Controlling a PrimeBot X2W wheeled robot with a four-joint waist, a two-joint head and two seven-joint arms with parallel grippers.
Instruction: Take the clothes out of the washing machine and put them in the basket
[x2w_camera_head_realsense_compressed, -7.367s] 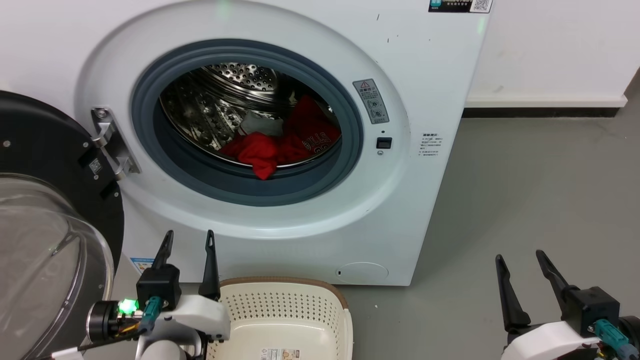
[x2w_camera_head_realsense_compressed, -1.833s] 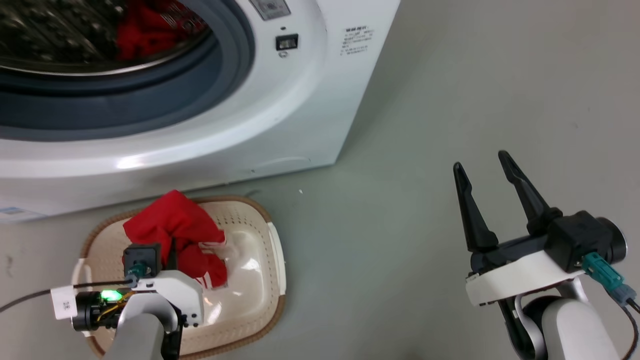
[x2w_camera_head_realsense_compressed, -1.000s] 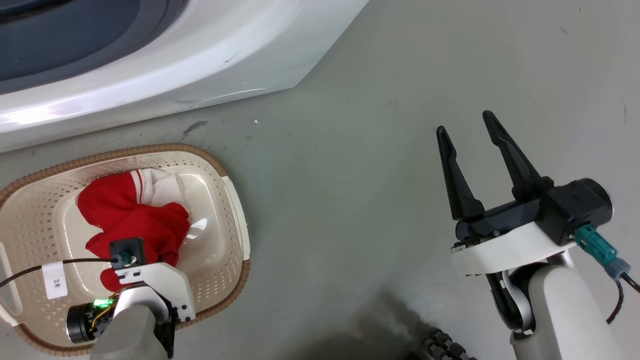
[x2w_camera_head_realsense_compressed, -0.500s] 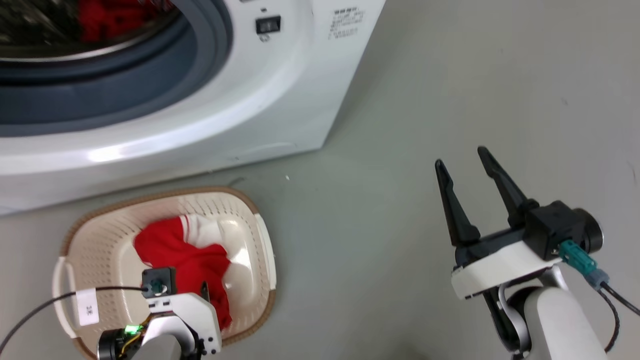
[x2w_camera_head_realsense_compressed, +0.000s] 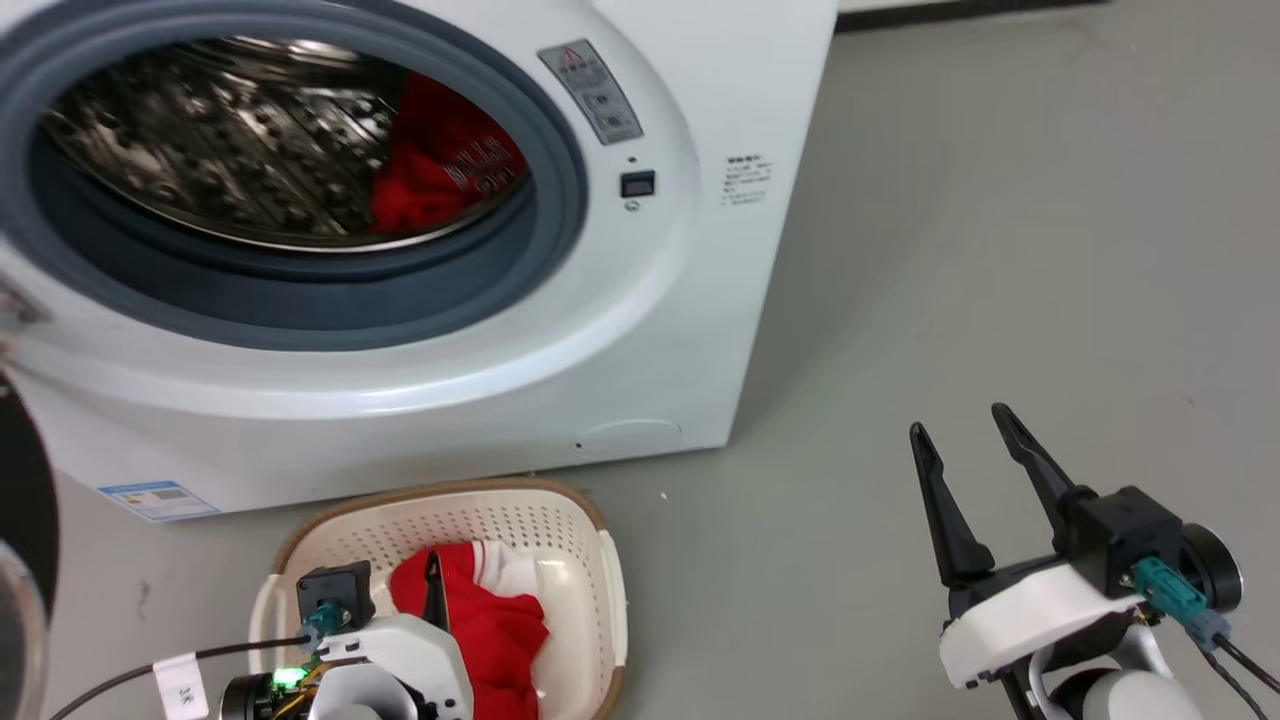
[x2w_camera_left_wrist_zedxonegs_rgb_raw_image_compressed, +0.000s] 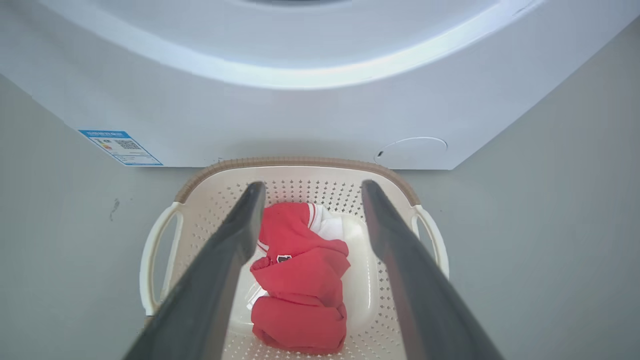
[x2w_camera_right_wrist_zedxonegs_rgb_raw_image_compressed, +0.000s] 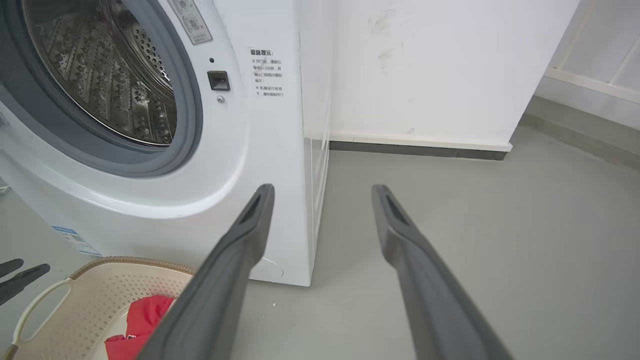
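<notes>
**Item 1, washing machine**. White front-loader, door swung open to the left. The steel drum is exposed behind the grey rubber ring.

**Item 2, jersey**. Red, pale lettering facing out. It lies crumpled on the right side of the drum, leaning against the drum wall just behind the ring. It has no clear long axis and reads as a heap. Not yet removed.

**Item 3, basket**. Cream with a brown rim, on the floor just in front of the machine, below the drum opening. It holds one red garment with white trim, bunched in the middle of the basket.

**Item 4, left gripper**. Fingers spread, nothing between them. It hangs above the basket, clear of the garment, fingers pointing toward the machine's front.

**Item 5, right gripper**. Fingers spread, empty. It is over bare floor, out past the machine's right corner and well apart from the basket.

**Note on the next reach.** The jersey lies above and ahead of the left gripper, nearly in line with it. From the right gripper it lies up and far to the left. By judgement the left arm is nearer, and it needs a rise and a push forward through the ring, bearing a little right.
</notes>
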